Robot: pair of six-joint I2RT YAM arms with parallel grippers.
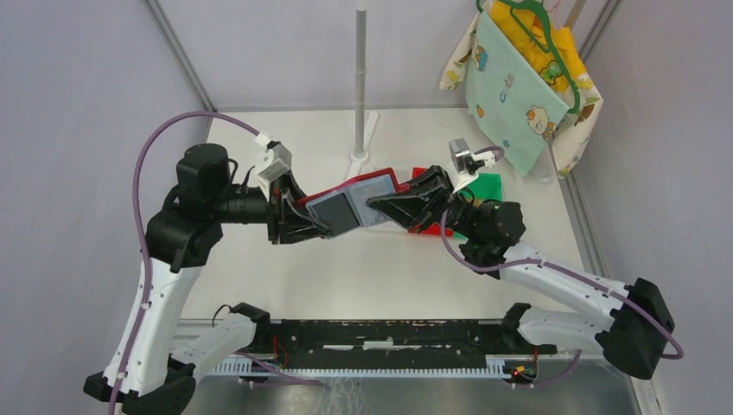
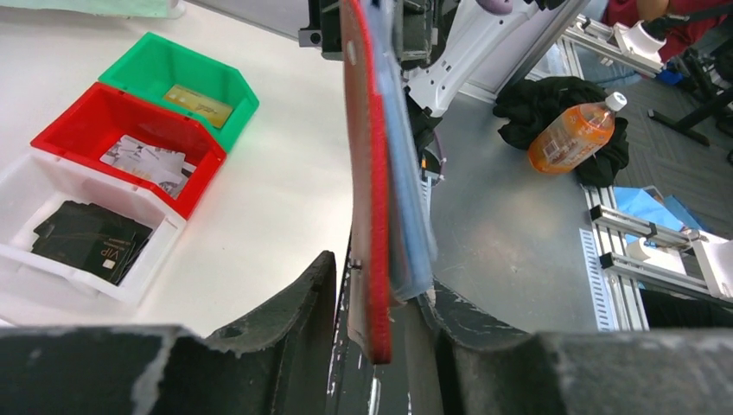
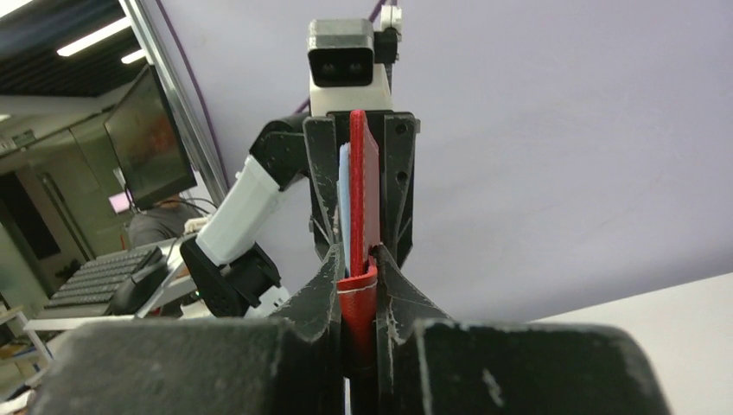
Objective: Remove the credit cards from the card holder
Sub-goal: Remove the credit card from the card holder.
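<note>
Card holder (image 1: 356, 201) hung in mid-air between both pincers, long axis 8 to 2 o'clock.
Right gripper (image 1: 378, 206) pinched its 2 o'clock end; left gripper (image 1: 321, 225) straddled the 8 o'clock end, jaws slightly spread around a grey-blue card (image 2: 413, 173).

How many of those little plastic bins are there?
3, in a row: green bin farthest, red bin in the middle, white bin nearest in the left wrist view. Others may be hidden.
</note>
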